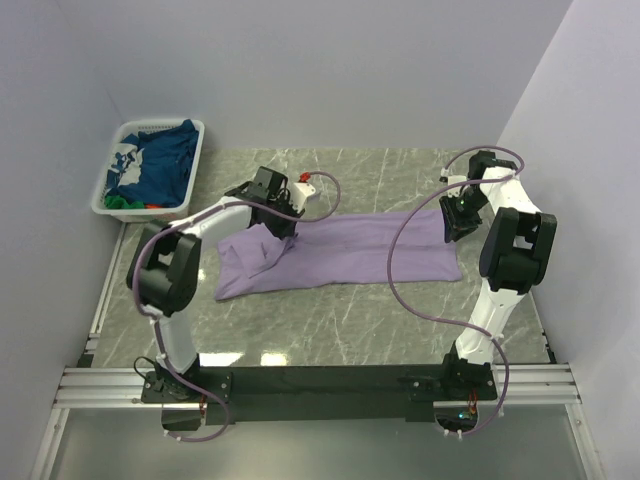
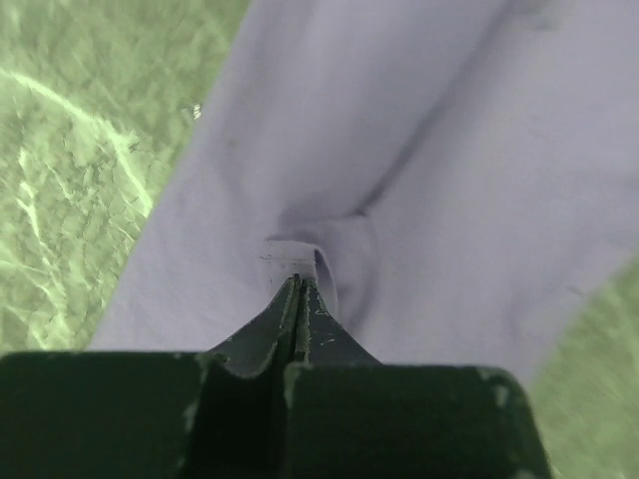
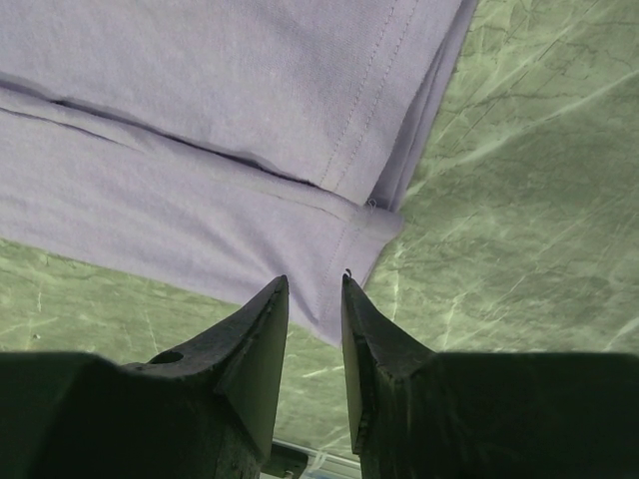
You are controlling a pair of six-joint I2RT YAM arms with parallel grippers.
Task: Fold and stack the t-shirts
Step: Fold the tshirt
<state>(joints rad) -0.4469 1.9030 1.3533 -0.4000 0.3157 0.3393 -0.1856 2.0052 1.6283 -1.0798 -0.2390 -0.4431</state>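
Far left: a white slatted basket (image 1: 108, 172) holds a navy t-shirt (image 1: 165, 158); its white print is too small to read. The left gripper (image 2: 298, 287) is closed, pinching a fold of the lavender t-shirt (image 1: 350, 255). This smooth knit shirt lies as a long folded band across the marbled tabletop (image 1: 350, 325). The right gripper (image 3: 315, 289) is parted, empty, at the stitched hem corner.
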